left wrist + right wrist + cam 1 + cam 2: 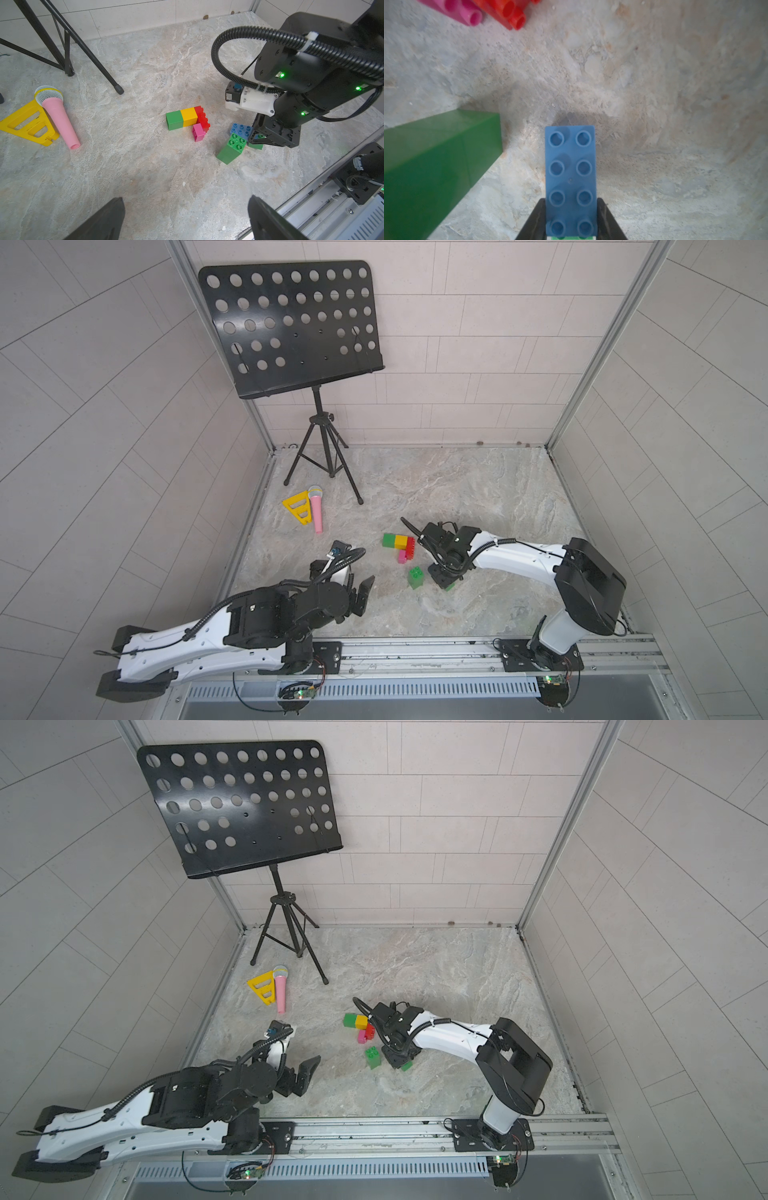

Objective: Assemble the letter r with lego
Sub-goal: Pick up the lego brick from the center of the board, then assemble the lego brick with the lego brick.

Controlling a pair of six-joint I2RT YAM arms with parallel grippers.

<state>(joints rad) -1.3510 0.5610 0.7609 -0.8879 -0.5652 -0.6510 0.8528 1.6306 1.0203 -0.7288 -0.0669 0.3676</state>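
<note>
The right gripper (571, 200) has its fingers (538, 216) closed against both long sides of the blue brick (571, 162). The brick projects past the tips and sits on a green brick (256, 146). A green stack (436, 155) stands just beside one finger. The red-yellow-green-pink assembly (188, 119) lies farther beyond the tips. The left gripper (187, 220) has its fingers spread wide with nothing between them.

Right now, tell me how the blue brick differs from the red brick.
The blue brick sits between the fingers of the right end effector; the red brick lies free. Blue's studs face up; red lies on its side. Red joins the yellow brick and pink brick; blue touches neither. Both are long, studded.
</note>
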